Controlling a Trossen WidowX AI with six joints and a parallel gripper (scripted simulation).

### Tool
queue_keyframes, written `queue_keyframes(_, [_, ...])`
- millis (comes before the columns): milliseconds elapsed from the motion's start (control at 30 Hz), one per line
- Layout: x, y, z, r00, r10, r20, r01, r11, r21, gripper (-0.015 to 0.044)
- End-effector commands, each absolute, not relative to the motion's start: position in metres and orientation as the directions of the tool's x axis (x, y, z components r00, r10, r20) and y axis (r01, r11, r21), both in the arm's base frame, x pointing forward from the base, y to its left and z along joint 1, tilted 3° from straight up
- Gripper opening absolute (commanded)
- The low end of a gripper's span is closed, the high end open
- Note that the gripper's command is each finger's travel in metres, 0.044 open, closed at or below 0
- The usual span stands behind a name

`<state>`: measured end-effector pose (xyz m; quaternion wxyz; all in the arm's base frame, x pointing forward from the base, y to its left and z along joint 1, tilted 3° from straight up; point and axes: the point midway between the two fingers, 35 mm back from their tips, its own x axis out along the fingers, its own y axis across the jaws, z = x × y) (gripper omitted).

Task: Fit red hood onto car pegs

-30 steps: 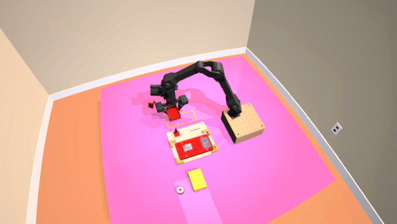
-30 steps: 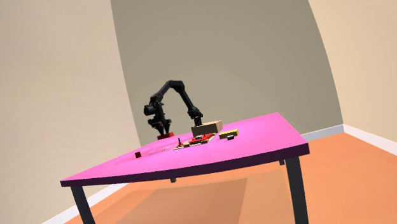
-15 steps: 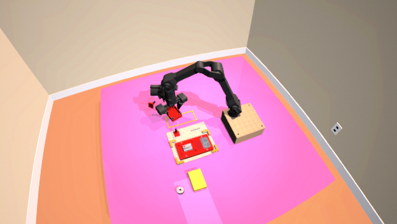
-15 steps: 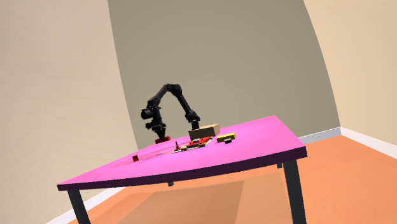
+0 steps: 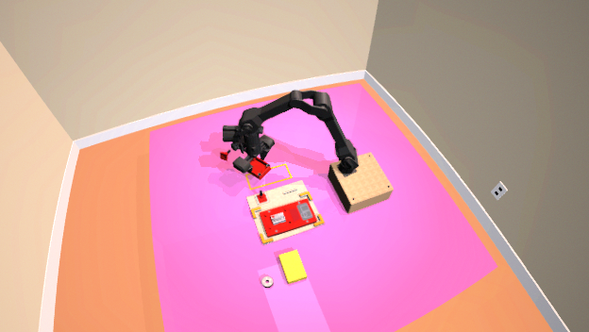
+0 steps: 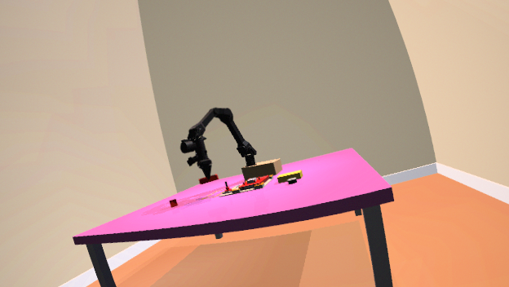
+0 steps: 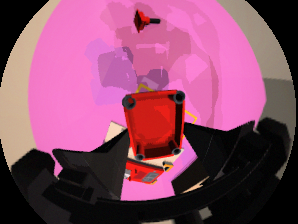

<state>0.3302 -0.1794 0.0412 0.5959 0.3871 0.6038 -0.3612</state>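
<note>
One arm [image 5: 302, 105], black, arched from wooden pedestal [image 5: 378, 176] out over pink table [image 6: 326, 179]. Gripper [image 5: 255, 161] pointed down, clenched on the red hood [image 5: 259, 167] — fingers wide apart across its shell. Hood raised off the table top, slightly tilted in top view, partly over the corner of a yellow outline [image 5: 283, 174] marked on the surface.

Wrist view: hood [image 7: 154, 123] seen from its hollow underside, dark corner bosses at all four corners, black fingers flanking it left and right. Below and behind the hood, a bit of the chassis [image 7: 143, 171] and jig visible.

Chassis [image 5: 288, 219] red, seated in pale jig board [image 5: 264, 233] with yellow corner brackets, near the hood but apart from it, on the camera side in top view. Engine block [image 5: 304, 211] grey, on the deck toward the pedestal end. Pegs too small to make out. Small red-based upright piece [image 5: 260, 196] on a jig corner nearest the hood.

Elsewhere on table: small red block with dark stub [image 5: 224, 155] just beyond the gripper; yellow flat block [image 5: 293, 266] and white ring [image 5: 267, 281] nearer the camera, well apart from jig.

Exterior view: gripper [image 6: 206, 169] hanging above table at far side, hood [image 6: 209, 178] at its tip — gap beneath it hard to judge from this angle.
</note>
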Motion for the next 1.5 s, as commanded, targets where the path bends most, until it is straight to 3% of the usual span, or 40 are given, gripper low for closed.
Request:
queue_keyframes(0, [0.3313, -0.1801, 0.0417, 0.015, 0.036, -0.999, 0.861, 0.508, 0.031, 0.0000])
queue_keyframes(767, [0.3332, -0.1819, 0.0423, 0.020, 0.034, -0.999, 0.532, 0.846, 0.039, 0.0000])
queue_keyframes(1467, [0.3348, -0.1835, 0.0428, 0.025, 0.032, -0.999, 0.129, 0.991, 0.035, 0.0000])
